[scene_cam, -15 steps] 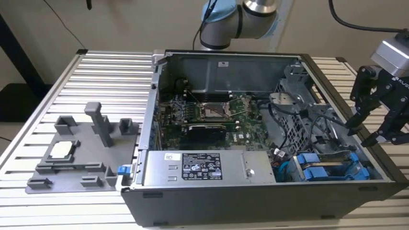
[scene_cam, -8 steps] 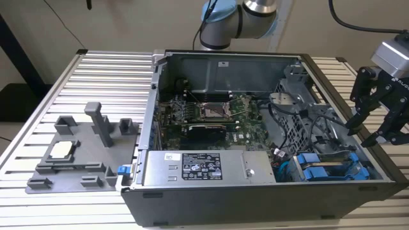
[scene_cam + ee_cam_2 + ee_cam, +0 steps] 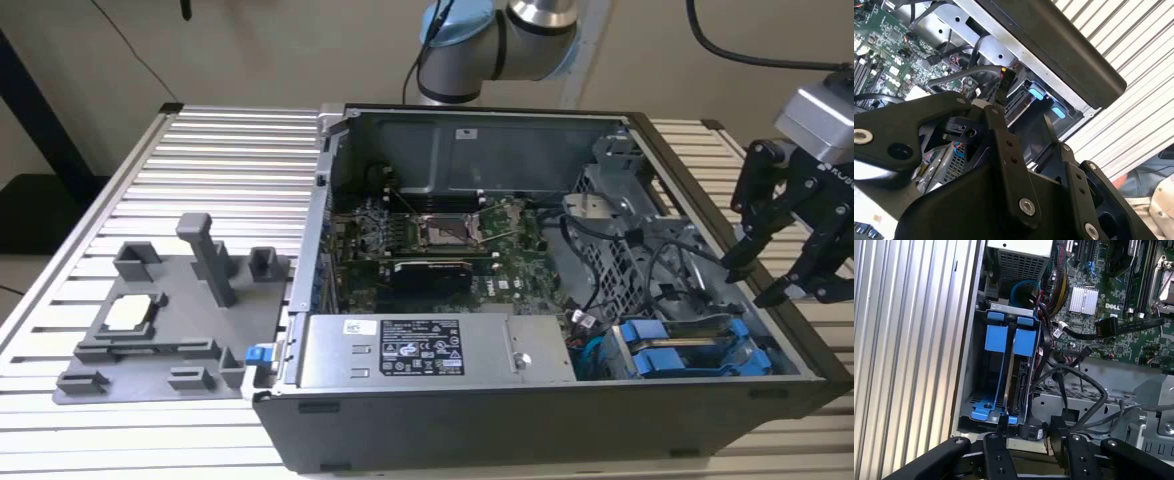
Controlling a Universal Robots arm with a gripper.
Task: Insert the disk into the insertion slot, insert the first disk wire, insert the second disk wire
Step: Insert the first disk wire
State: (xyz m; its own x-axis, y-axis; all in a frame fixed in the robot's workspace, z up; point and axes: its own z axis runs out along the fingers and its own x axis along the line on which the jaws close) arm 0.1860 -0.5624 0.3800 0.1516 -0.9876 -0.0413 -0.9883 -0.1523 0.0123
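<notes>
The disk (image 3: pixel 1021 382) stands on edge in its blue caddy (image 3: pixel 1024 342) inside the drive bay at the case's front corner, on the exterior view's right. A second blue caddy (image 3: pixel 996 337) sits beside it. In the exterior view both caddies (image 3: pixel 667 358) show as blue. My gripper (image 3: pixel 758 285) hangs open above the case's edge on that side, over the bay. Its fingertips (image 3: pixel 1002 429) frame the bay's end, and a dark rounded part lies in the gap. A loose black wire with a flat connector (image 3: pixel 1106 326) lies over the board. Another connector with red and yellow leads (image 3: pixel 1005 76) hangs near one fingertip.
The open computer case (image 3: pixel 534 420) lies on a slatted aluminium table (image 3: pixel 227 170). A grey labelled power-supply box (image 3: pixel 427 350) sits beside the bay, with the motherboard (image 3: pixel 441 240) behind it. A grey fixture plate (image 3: pixel 160 320) stands at the exterior view's left. Black cables (image 3: pixel 1079 385) cross the metal cage.
</notes>
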